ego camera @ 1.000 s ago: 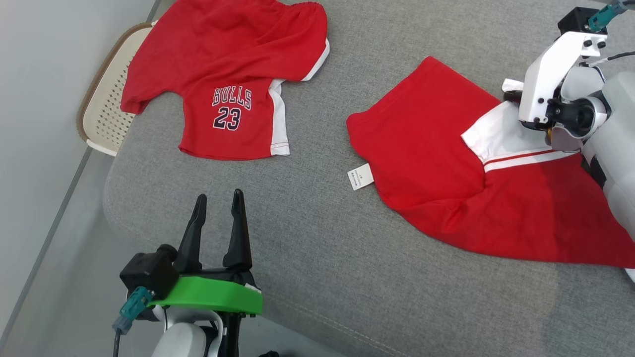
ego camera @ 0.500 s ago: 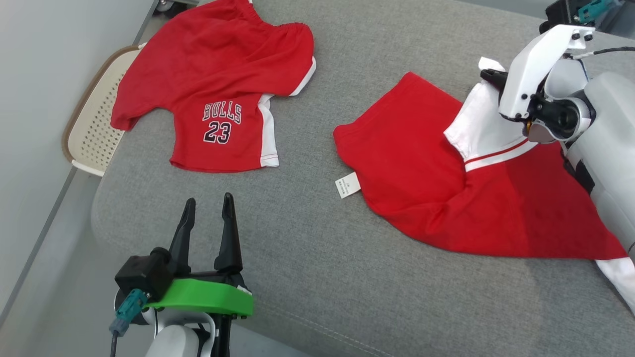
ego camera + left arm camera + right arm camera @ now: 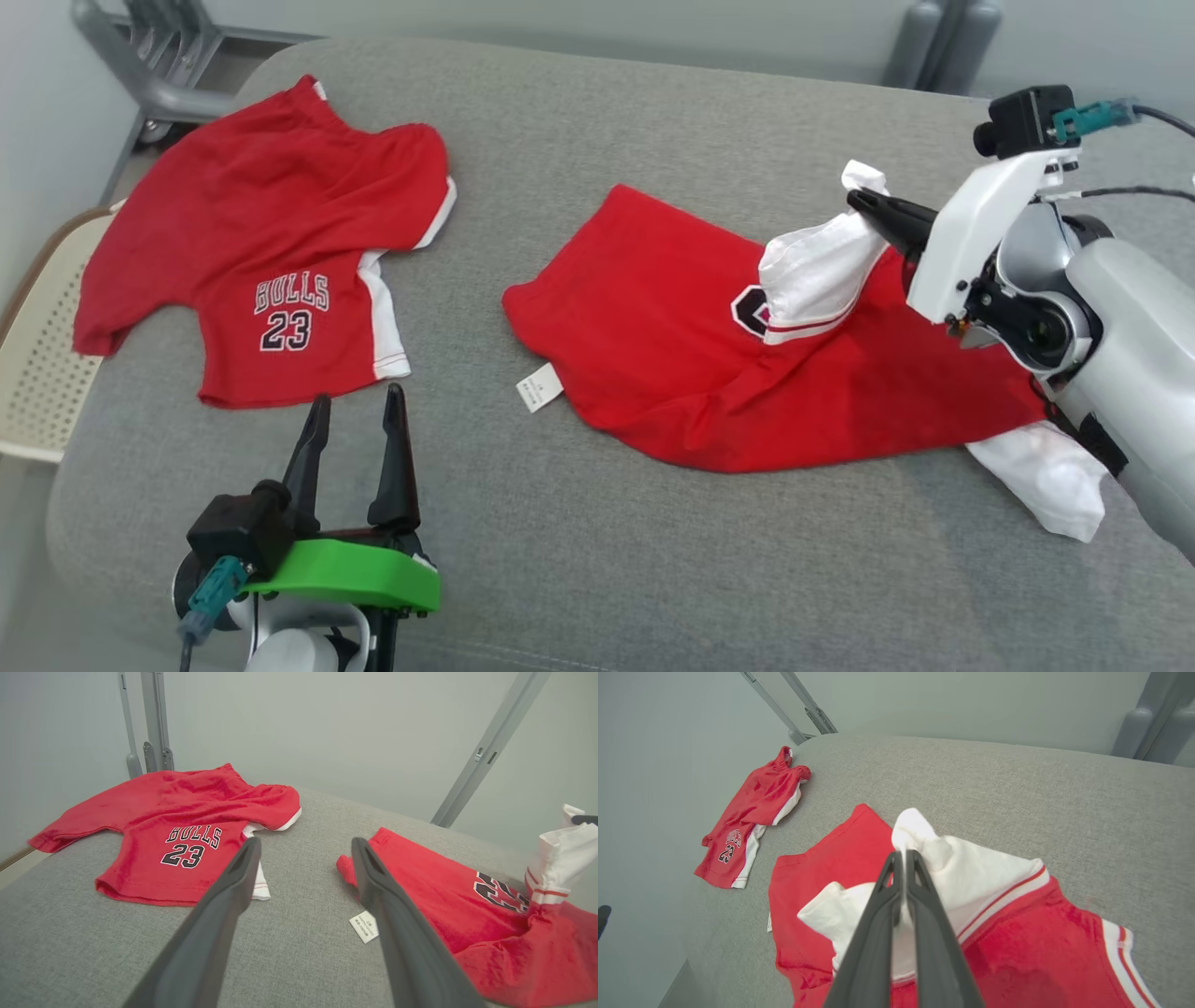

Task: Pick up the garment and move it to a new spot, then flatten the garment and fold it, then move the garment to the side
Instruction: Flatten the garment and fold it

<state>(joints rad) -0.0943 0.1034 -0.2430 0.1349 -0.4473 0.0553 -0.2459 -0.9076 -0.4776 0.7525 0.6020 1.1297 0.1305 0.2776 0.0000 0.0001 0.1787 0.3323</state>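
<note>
Right gripper (image 3: 904,853) pinches white sleeve (image 3: 812,275) of shirt (image 3: 653,355); cloth soft, light, droops. Left gripper (image 3: 358,394) fingers spread, idle; could take hem (image 3: 560,250).

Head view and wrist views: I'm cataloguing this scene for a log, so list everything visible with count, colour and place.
jersey top: one, red with white sleeves, right half of the cushion, one sleeve lifted.
shorts: one, red with white side panel, printed BULLS 23, far left of the cushion.
care label: one, white, at the jersey top's near-left hem.
cushion: one, grey, under both garments.
perforated panel: one, cream, left edge.
metal frame: one, grey, far left.
left gripper: one, dark, open, near left.
right gripper: one, dark, shut on the jersey top's white sleeve.
</note>
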